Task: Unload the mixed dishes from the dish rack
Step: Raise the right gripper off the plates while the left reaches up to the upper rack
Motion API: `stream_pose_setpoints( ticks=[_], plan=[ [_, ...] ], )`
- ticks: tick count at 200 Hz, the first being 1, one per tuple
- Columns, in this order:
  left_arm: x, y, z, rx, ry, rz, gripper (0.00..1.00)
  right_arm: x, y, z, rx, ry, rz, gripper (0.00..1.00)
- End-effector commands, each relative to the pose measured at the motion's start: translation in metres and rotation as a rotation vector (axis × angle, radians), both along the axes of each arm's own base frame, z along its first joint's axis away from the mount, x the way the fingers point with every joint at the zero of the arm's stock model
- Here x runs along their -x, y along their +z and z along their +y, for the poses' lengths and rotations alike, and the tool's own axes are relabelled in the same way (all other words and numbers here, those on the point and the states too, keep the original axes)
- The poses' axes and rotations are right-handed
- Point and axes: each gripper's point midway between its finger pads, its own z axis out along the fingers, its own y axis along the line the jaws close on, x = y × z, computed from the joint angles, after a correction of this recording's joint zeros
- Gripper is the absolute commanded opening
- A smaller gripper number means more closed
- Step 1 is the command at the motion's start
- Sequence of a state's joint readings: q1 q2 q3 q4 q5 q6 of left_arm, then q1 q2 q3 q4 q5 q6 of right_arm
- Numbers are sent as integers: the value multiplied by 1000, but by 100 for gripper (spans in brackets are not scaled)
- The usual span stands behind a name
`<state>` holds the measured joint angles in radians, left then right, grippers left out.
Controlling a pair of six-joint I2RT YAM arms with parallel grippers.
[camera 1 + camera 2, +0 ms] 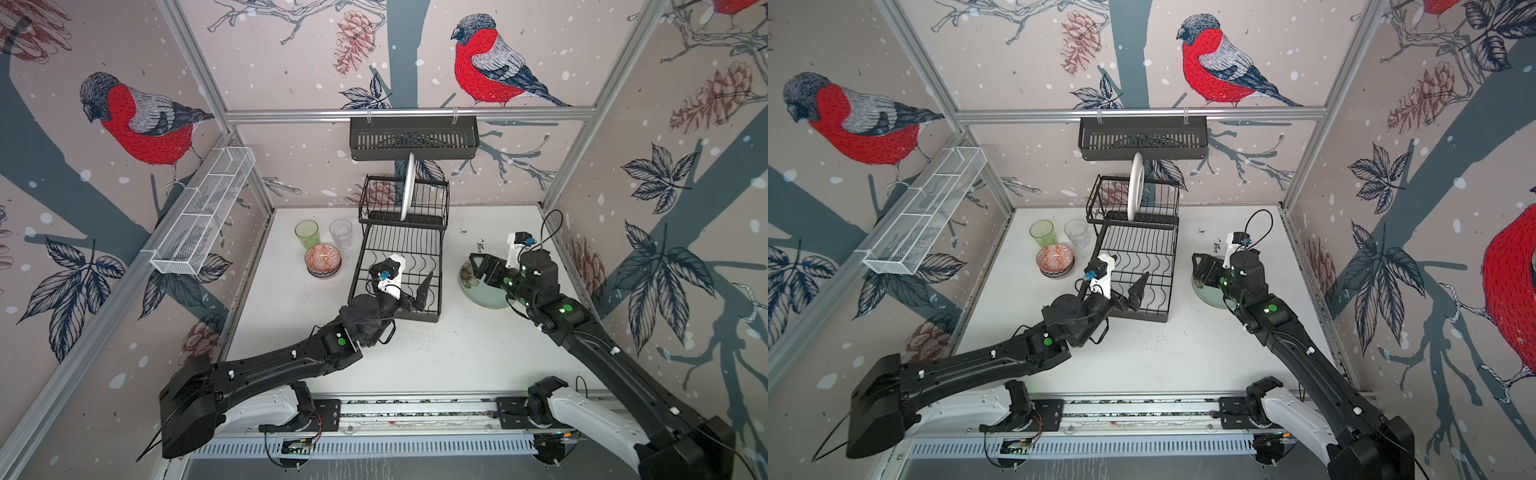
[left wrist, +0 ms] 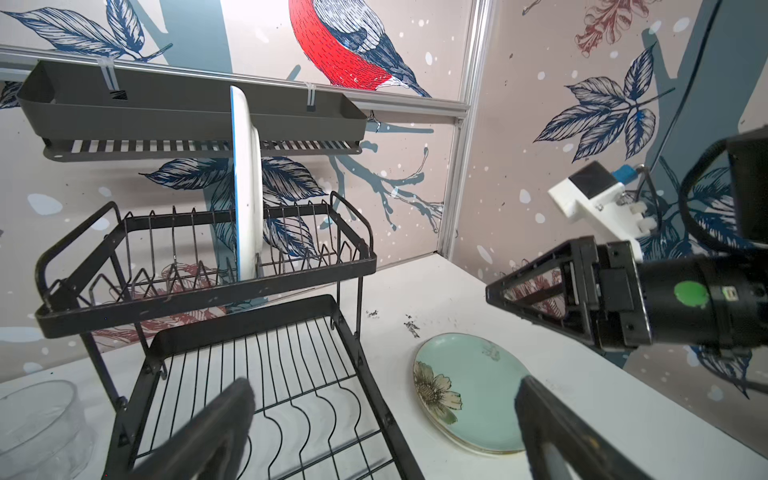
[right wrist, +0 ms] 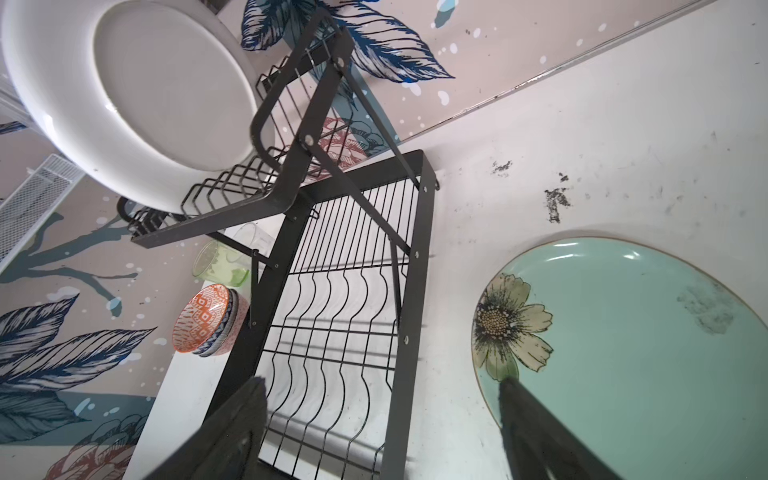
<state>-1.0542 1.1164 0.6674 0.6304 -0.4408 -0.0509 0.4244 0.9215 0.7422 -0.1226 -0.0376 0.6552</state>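
Left arm (image 1: 270, 365) and right arm (image 1: 602, 345) stretch forward, jaws spread wide, holding nothing.
In both top views the left gripper (image 1: 422, 289) hangs over the black wire dish rack's (image 1: 399, 249) lower grid, and the right gripper (image 1: 478, 266) above the pale mint flowered plate (image 1: 484, 297) lying flat beside it. Left wrist: a round white plate (image 2: 247, 187) stands upright in the upper tier. Right wrist: stacked patterned bowls (image 3: 203, 320) beside the rack.

Blurred clear tumbler (image 2: 37, 424) at edge, mint plate (image 1: 484, 297) half hidden

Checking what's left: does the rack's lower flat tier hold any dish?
No, the lower tier is bare wire; only the upper holder has a white plate.
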Motion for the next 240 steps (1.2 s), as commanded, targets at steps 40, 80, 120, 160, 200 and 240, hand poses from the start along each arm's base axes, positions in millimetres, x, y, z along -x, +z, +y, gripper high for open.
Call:
stream_pose_setpoints(
  ticks=[40,80,120,160,200,240],
  plan=[
    [-18,22,-17,33,6,10,98,9,12,4,-38,26,-102,88],
    [-60,33,-12,29,68,44,98,21,4,2,-53,39,-113,89],
    [-115,39,5,-15,197,40,97,26,2,-2,-34,38,-111,89],
    [-162,26,11,-90,278,124,97,31,-5,-8,-8,20,-98,89],
    [-186,19,10,-132,307,127,84,34,-12,-14,4,2,-97,89],
    [-205,12,14,-170,386,141,74,35,-15,-18,21,-12,-96,89]
  ],
)
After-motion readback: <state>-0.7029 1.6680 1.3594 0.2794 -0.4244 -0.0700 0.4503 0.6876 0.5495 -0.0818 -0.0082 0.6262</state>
